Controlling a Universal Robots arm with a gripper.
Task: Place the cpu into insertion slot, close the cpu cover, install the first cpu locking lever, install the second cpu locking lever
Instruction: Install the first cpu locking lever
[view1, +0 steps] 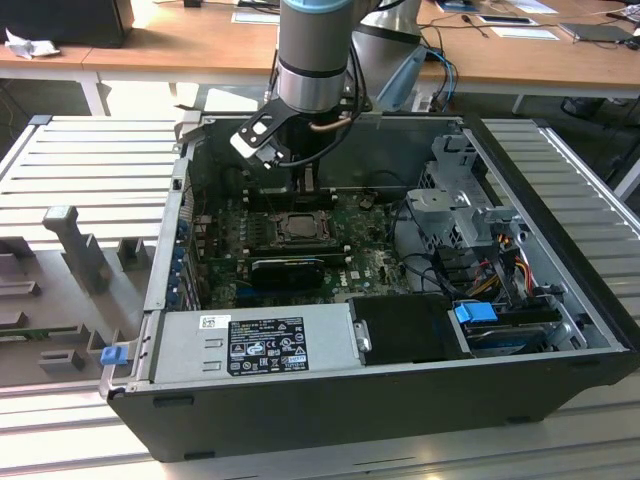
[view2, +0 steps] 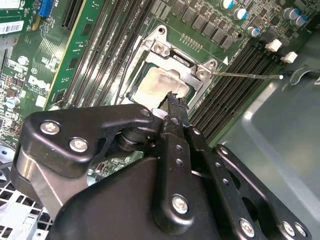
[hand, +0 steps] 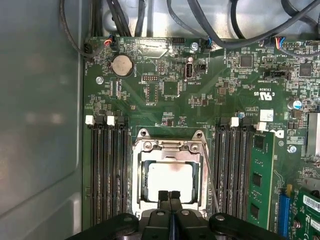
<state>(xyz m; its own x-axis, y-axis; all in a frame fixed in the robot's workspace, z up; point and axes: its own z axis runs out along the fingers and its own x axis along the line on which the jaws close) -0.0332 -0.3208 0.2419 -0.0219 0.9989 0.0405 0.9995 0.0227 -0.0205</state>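
While its fingers sit pressed together, the end effector (hand: 169, 196) hangs at one edge of the cpu cover (hand: 167, 154). The cover lies shut over the cpu (hand: 170, 181), which is seated in the insertion slot (hand: 144, 192). Beside the cover, a thin locking lever (hand: 210, 180) looks unlatched. The lever step seems in hand, and it calls for a fine, steady push.

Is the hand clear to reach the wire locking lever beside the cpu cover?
Likely yes: the hand hangs shut over the cpu cover's edge, and the locking lever runs along that cover's side close by, nothing between.
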